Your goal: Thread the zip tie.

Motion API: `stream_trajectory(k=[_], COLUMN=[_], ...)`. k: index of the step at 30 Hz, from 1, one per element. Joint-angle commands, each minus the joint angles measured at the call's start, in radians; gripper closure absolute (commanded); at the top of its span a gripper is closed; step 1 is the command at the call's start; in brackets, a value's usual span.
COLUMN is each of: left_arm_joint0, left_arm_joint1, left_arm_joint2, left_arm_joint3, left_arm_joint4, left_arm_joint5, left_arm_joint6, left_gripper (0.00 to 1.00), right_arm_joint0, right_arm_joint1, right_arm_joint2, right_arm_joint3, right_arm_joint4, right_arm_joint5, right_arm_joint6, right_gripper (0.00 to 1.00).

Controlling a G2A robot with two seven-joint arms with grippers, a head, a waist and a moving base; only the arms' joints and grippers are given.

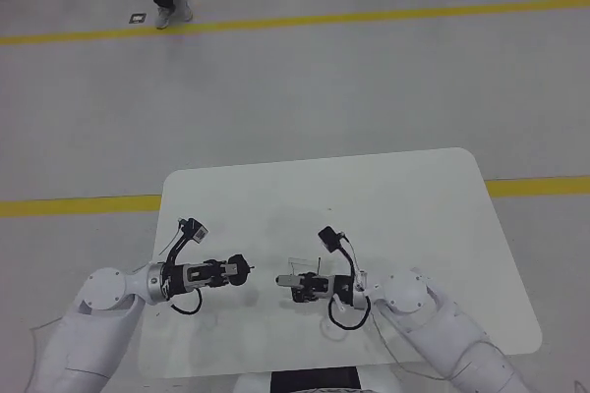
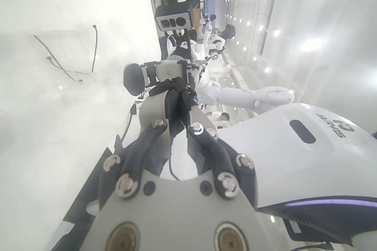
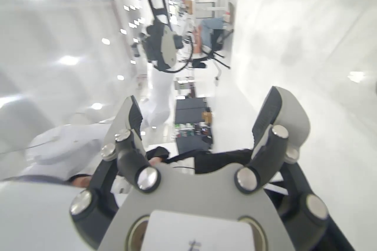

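With the zip ties loose on the worktop at one o'clock from our open, empty right end effector and our left end effector pinched shut, we risk closing on two crossed ties at once.

Three black zip ties lie loose on the white table, approx. front-middle. All are thin and flat on the surface, none looped or threaded, each w/ a small square head.

Curved tie: gently bowed, head at the far end, tail tip ending close to the other two.

Long tie: nearly straight, laid diagonal, head at the end nearest the curved tie's tip.

Third tie: head just beside the long tie. It crosses or touches the long tie partway along, and its thin tail runs toward the curved tie's tip.
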Motion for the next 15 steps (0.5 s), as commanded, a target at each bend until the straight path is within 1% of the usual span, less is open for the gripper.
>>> stream_trajectory(k=[1,2,3,4,12,14,15], left_arm_joint0=[0.000,0.000,0.000,0.000,0.000,0.000,0.000], left_arm_joint1=[0.000,0.000,0.000,0.000,0.000,0.000,0.000], left_arm_joint2=[0.000,0.000,0.000,0.000,0.000,0.000,0.000], left_arm_joint3=[0.000,0.000,0.000,0.000,0.000,0.000,0.000], left_arm_joint4=[0.000,0.000,0.000,0.000,0.000,0.000,0.000], left_arm_joint5=[0.000,0.000,0.000,0.000,0.000,0.000,0.000], left_arm_joint6=[0.000,0.000,0.000,0.000,0.000,0.000,0.000], left_gripper=[1.00,1.00,1.00,1.00,1.00,1.00,1.00], right_arm_joint0=[0.018,0.030,0.038,0.042,0.042,0.054,0.068], right_arm_joint1=[0.005,0.007,0.009,0.010,0.010,0.013,0.015], right_arm_joint2=[-0.012,-0.026,-0.044,-0.053,-0.054,-0.064,-0.067], right_arm_joint3=[-0.049,-0.073,-0.086,-0.104,-0.104,-0.125,-0.140], right_arm_joint4=[-0.122,-0.199,-0.264,-0.321,-0.327,-0.383,-0.428], right_arm_joint5=[0.094,0.135,0.163,0.180,0.180,0.195,0.218], right_arm_joint6=[0.024,0.034,0.051,0.030,0.026,0.047,0.067], right_gripper=[0.00,0.00,0.00,0.00,0.00,0.00,0.00])
